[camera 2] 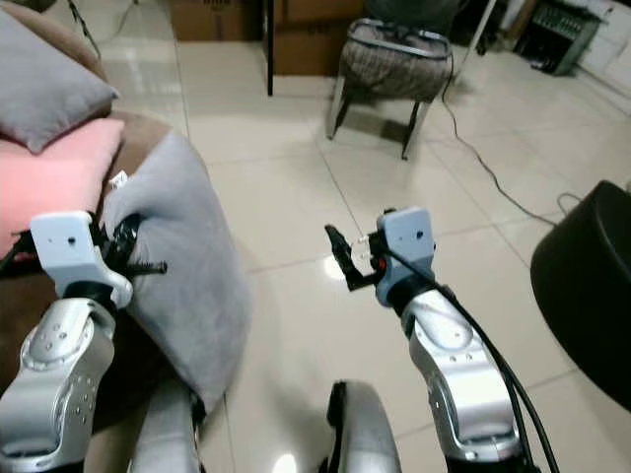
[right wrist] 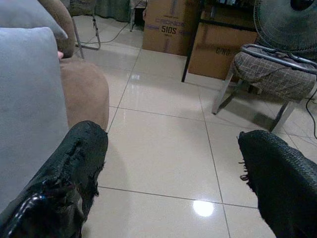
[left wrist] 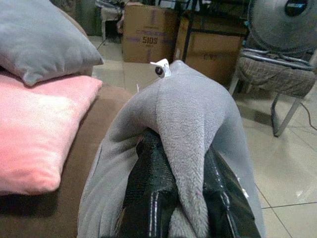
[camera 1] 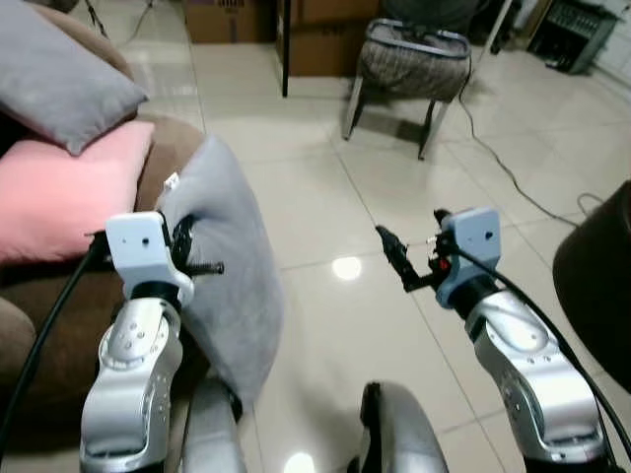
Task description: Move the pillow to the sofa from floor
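Note:
A grey pillow [camera 1: 227, 266] hangs off the floor beside the brown sofa [camera 1: 163, 148], its small white tag [left wrist: 161, 68] pointing up. My left gripper [camera 1: 192, 256] is shut on a fold of this pillow, and both black fingers [left wrist: 151, 188] pinch the fabric in the left wrist view. On the sofa lie a pink pillow [camera 1: 64, 192] and a second grey pillow [camera 1: 59, 79]. My right gripper [camera 1: 399, 256] hovers open over the tiled floor, to the right of the held pillow, with nothing between its fingers [right wrist: 74, 168].
A padded stool with metal legs [camera 1: 409, 64] stands ahead on the tiles, with cardboard boxes [right wrist: 171, 25] and a fan [left wrist: 285, 20] behind it. A black cable [camera 1: 493, 148] runs across the floor at right. A dark round object [camera 1: 596, 276] sits at the right edge.

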Motion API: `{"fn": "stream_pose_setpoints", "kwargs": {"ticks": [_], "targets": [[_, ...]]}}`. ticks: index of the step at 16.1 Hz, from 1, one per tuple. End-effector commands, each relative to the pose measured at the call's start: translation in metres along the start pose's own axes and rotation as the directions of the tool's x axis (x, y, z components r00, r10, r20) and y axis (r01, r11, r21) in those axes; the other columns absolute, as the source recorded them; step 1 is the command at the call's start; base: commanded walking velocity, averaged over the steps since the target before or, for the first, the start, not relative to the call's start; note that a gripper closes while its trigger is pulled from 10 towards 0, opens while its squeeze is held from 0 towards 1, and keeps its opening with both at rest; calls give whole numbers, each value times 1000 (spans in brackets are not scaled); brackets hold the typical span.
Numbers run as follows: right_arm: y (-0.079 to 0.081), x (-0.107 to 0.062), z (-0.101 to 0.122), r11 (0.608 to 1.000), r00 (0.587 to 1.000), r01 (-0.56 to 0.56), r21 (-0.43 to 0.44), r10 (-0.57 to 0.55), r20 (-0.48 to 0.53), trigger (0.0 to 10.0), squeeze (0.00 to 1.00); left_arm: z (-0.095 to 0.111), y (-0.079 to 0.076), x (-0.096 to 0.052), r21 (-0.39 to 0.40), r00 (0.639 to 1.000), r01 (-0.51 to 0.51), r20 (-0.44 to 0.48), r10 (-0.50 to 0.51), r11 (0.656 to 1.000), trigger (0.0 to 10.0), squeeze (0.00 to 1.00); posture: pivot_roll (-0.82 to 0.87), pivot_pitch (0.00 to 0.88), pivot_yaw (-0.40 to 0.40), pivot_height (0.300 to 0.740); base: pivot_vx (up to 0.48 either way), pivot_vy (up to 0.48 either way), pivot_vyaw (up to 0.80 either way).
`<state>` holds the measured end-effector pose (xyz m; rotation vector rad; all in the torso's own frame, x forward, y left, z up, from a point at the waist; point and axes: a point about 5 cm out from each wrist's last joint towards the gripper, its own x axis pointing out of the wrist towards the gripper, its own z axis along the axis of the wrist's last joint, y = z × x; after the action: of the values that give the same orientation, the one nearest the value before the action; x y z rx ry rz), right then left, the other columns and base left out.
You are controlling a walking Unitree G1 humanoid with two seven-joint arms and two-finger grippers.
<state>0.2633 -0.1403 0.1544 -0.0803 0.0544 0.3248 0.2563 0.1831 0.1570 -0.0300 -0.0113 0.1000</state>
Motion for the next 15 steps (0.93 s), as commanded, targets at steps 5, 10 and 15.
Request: {"fn": "stream_pose_setpoints", "kwargs": {"ticks": [5,10,15], "targets": [[-3,2,1,1000,1000,18,-6,-18,23,10000,0,21,-5,-1,-37,997,12,81,-9,999,0,0,77,0,-71,701,0,0,0],[-3,3,1,1000,999,20,-9,-20,33,10000,0,19,-8,0,-58,997,57,58,-53,997,0,0,76,0,-71,740,0,0,0],[-6,3,-2,999,999,38,-9,-38,32,10000,0,21,-8,-8,-27,993,69,101,-66,997,10000,0,79,0,-71,740,0,0,0]]}}
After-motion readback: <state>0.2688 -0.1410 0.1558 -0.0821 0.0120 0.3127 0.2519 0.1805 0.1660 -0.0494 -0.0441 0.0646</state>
